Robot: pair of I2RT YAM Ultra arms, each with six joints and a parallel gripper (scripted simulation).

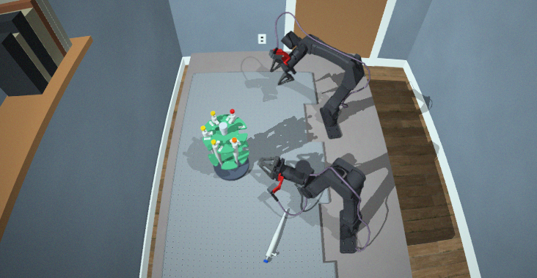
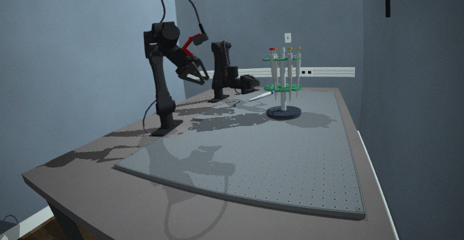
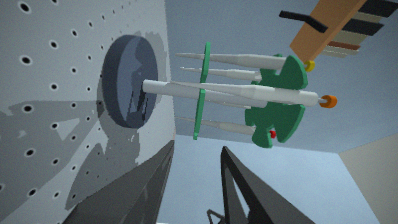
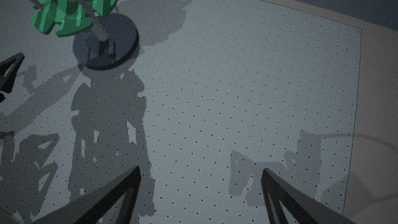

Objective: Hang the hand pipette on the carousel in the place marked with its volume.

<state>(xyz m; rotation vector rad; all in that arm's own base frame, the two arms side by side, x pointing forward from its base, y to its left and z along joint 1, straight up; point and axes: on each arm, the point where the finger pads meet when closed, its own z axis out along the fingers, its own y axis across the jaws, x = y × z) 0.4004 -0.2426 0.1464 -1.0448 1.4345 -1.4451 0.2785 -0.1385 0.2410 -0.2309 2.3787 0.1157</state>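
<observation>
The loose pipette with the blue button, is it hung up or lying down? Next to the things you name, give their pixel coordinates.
Lying down: the pipette [image 1: 276, 235] [image 2: 260, 96] rests lengthwise on the bench, away from the carousel [image 1: 231, 174] [image 2: 283, 109].
</observation>
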